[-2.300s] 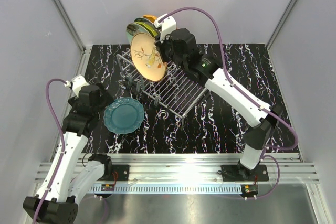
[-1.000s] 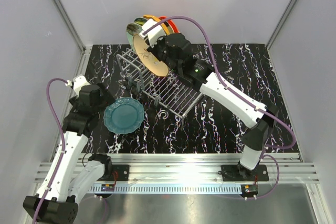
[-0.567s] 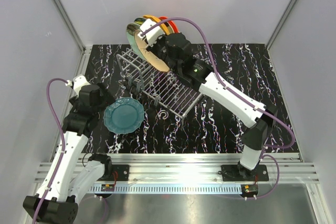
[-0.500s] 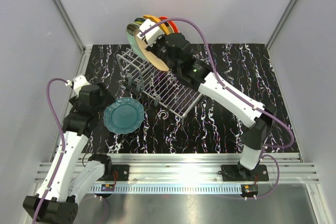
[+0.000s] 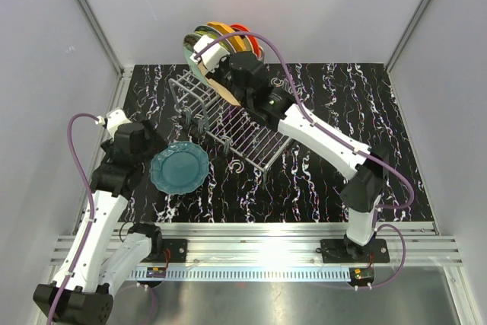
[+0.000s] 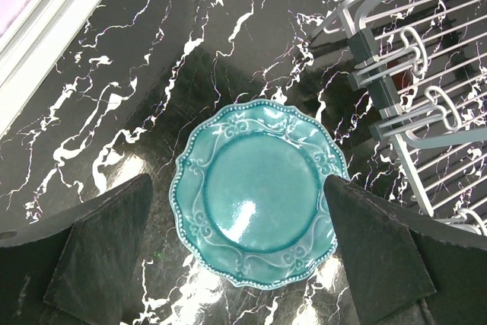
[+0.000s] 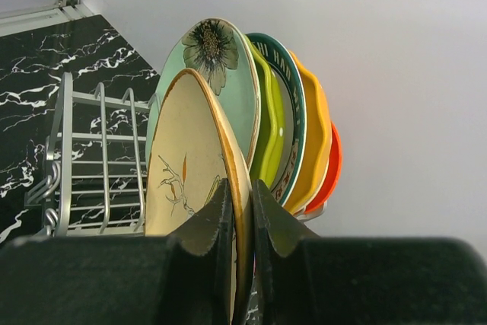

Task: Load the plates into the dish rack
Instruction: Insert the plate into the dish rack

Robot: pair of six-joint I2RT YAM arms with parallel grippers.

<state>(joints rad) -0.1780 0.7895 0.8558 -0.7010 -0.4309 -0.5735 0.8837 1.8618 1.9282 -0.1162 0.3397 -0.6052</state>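
The right gripper (image 7: pixel 240 194) pinches the rim of the floral cream plate (image 7: pixel 179 173), which it is moving into the dish rack's (image 5: pixel 251 136) raised slots against the floral pale green plate (image 7: pixel 221 74). The left gripper (image 6: pixel 236 188), jaws wide, hovers over the teal plate (image 6: pixel 259 211), which lies flat beside the rack.

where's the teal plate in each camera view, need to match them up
Top external: teal plate lies flat on the table, left of centre, beside the left arm.
Left wrist: teal plate at mid-frame.
Right wrist: not in it.
Shared landmark: dish rack, at upper right in the left wrist view, at left in the right wrist view.
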